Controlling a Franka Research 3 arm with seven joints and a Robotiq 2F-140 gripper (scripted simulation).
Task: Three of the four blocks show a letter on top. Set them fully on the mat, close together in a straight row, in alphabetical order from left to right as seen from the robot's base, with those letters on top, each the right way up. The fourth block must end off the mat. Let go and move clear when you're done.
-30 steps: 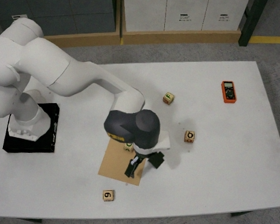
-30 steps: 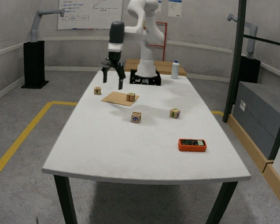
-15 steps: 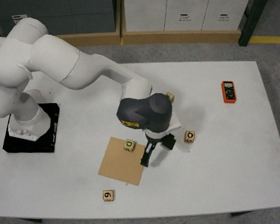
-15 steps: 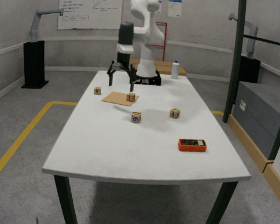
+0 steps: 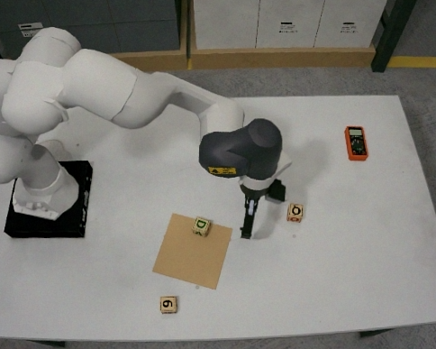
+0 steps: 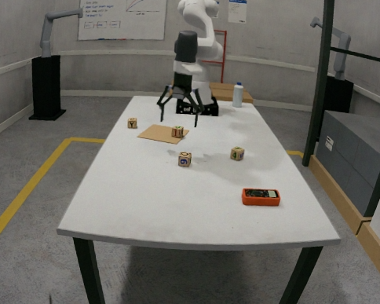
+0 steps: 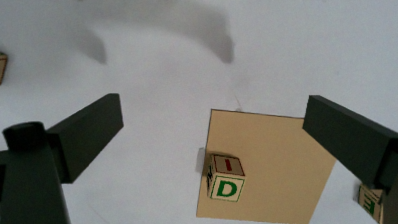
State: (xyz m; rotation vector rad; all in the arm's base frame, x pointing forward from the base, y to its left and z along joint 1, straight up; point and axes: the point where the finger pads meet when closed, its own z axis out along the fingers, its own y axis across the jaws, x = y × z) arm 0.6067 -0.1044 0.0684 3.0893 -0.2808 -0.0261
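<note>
A block with a green D on top [image 5: 201, 226] [image 6: 177, 132] [image 7: 226, 178] sits on the brown mat [image 5: 188, 264] [image 6: 152, 134] [image 7: 280, 165], close inside one edge. A block with a round letter on top, O or Q [image 5: 295, 212] [image 6: 184, 159], is off the mat, farther from the base. A block with a 6 or 9 on top [image 5: 168, 305] [image 6: 132, 123] [image 7: 369, 203] is off the mat; a finger partly hides it in the wrist view. Another block [image 6: 237, 154] [image 7: 2, 67] is hidden by the arm in the top view; its top is illegible. My gripper [image 5: 261, 215] [image 6: 179, 122] [image 7: 212, 111] is open and empty, above the table beside the mat.
An orange multimeter [image 5: 357, 143] [image 6: 261, 197] lies on the far part of the white table [image 5: 328, 273] [image 6: 144, 199]. A white bottle [image 6: 238, 96] stands beside the robot's base. The arm's shadow falls on the table.
</note>
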